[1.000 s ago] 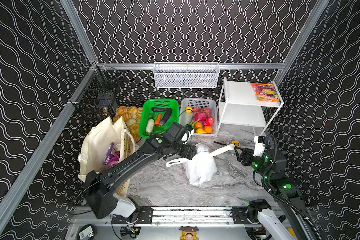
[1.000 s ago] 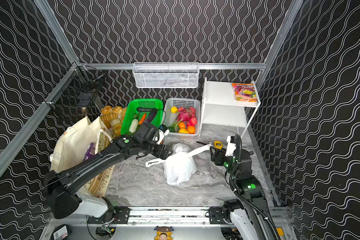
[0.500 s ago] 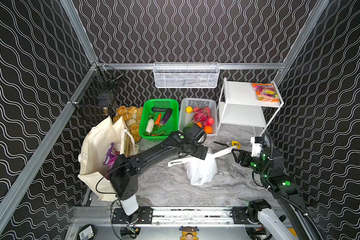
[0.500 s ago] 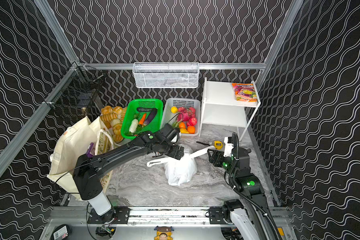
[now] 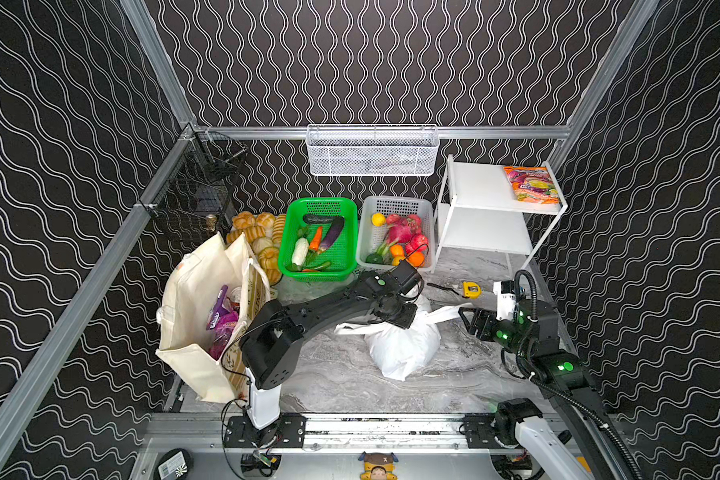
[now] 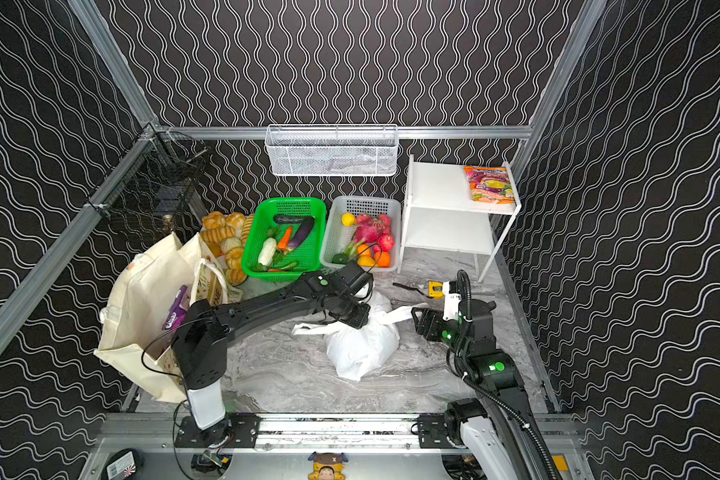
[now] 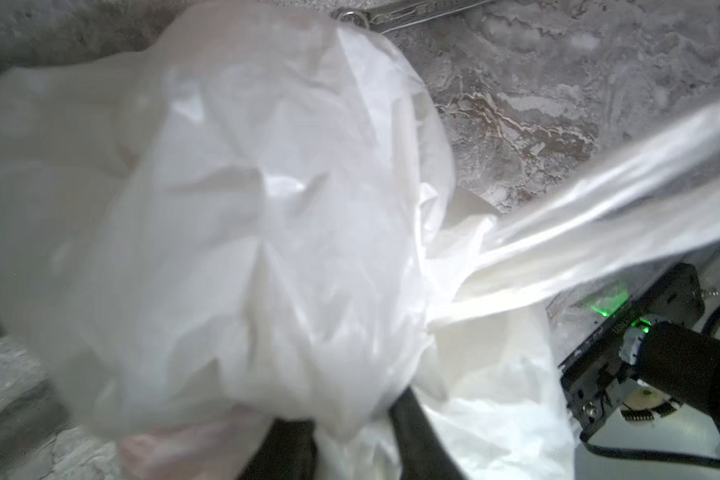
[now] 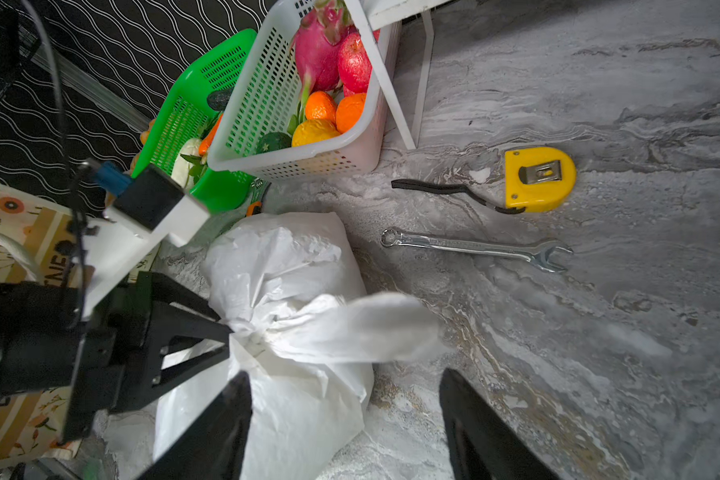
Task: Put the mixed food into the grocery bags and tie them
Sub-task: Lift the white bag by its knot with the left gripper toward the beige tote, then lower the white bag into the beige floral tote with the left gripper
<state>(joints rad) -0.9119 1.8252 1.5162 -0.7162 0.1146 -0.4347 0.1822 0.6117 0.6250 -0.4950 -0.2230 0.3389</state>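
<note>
Bag (image 8: 283, 266) is clamped at the neck by closed left gripper (image 8: 228, 332); handle (image 8: 362, 324) is stretched toward right gripper (image 8: 344, 374), jaws spread, empty. Bag is white, crumpled, bulging.

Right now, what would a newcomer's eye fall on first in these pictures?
The bulging white plastic bag in the middle of the marble table comes first, with the left tool shut on its gathered neck. Next come the cream tote standing at the left, purple packets showing inside, and the bright green basket at the back.
</note>
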